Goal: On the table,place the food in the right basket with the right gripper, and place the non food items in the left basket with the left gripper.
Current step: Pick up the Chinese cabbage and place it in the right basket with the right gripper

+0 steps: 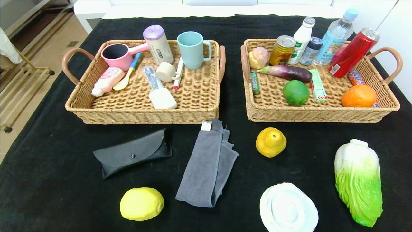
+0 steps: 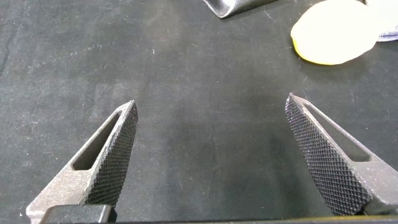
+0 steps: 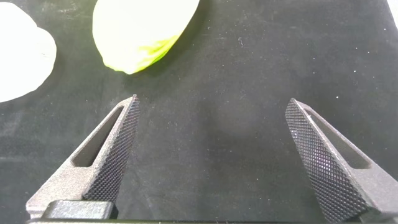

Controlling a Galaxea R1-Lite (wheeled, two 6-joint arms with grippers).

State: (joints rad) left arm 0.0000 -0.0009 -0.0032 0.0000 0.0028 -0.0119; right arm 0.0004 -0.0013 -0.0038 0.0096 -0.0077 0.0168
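Ahead, cabbage [image 3: 144,28] lies beyond right gripper [image 3: 211,106] spread fingers [image 3: 121,146], seemingly untouched.

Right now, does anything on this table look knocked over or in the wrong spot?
The red can leans tilted on the right basket's rim instead of standing. The grey cloth lies rumpled. Otherwise nothing looks spilled or damaged.

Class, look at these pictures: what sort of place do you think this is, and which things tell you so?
Probably a room set up for a sorting exercise: a table under black cloth, two wicker baskets of household things and food, and more loose items such as a cabbage. Beyond it show a tiled floor and white furniture.
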